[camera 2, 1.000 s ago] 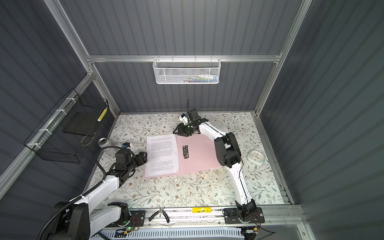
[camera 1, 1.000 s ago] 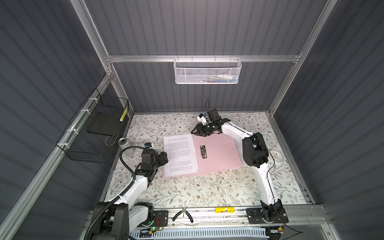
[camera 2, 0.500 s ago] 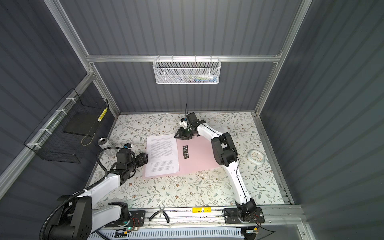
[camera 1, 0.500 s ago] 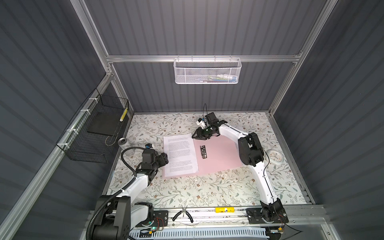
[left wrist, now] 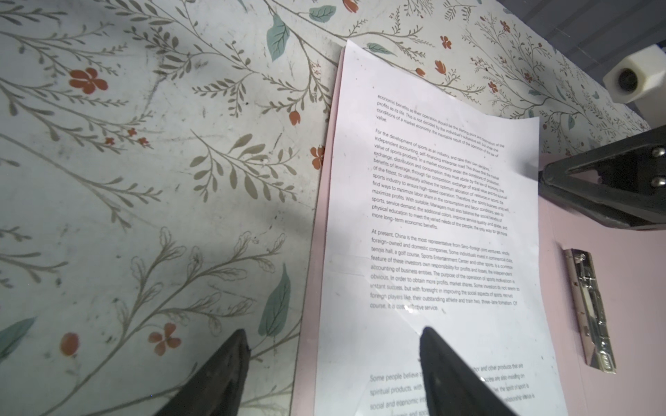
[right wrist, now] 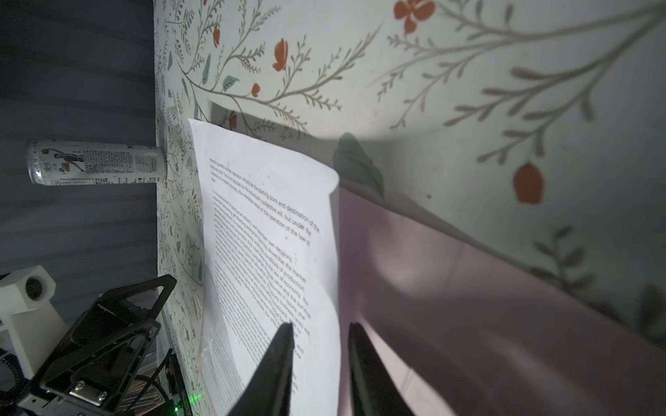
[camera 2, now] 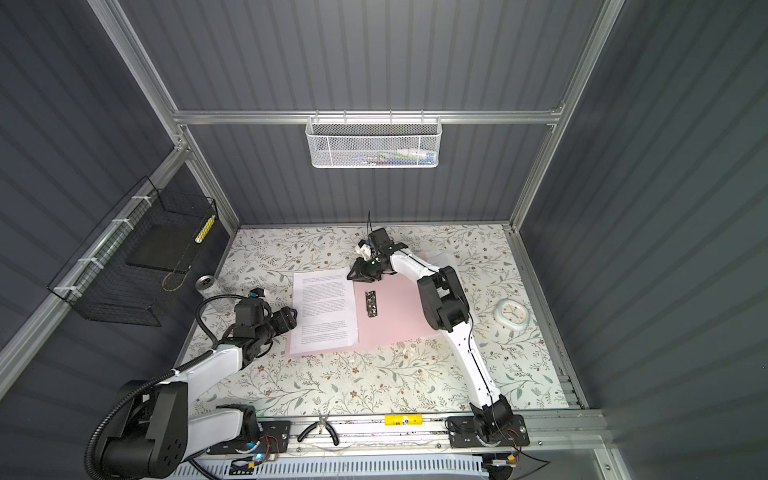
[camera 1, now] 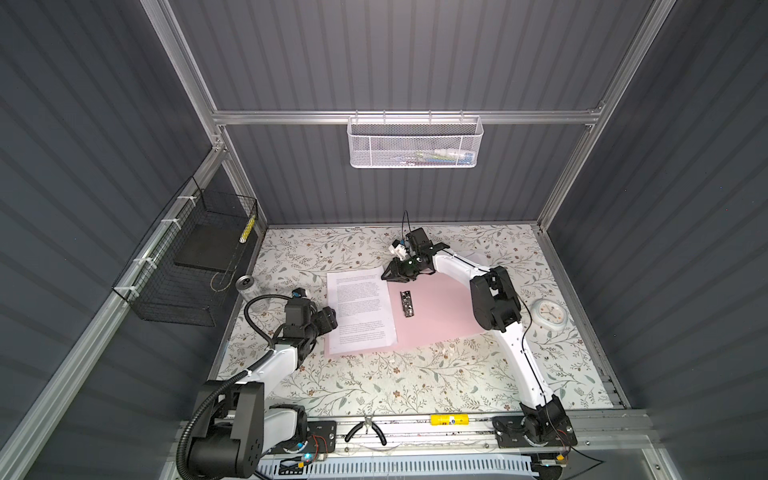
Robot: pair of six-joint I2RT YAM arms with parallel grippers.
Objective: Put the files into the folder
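Note:
The pink folder lies open on the table, its dark clip along the spine. A printed white sheet of the files rests on the left leaf. My right gripper is low at the folder's far edge. Its jaws are open by a narrow gap, one finger over the sheet and one over the pink leaf, with the sheet's curled edge between them. My left gripper stands open at the sheet's left side, straddling the edge of the folder.
A drink can stands at the left table edge and a white clock lies to the right. A black wire basket hangs on the left wall and a white mesh basket on the back rail. Pliers lie on the front rail.
My right gripper has dropped toward the sheet's far right corner and its jaws have narrowed. The left arm has hardly moved.

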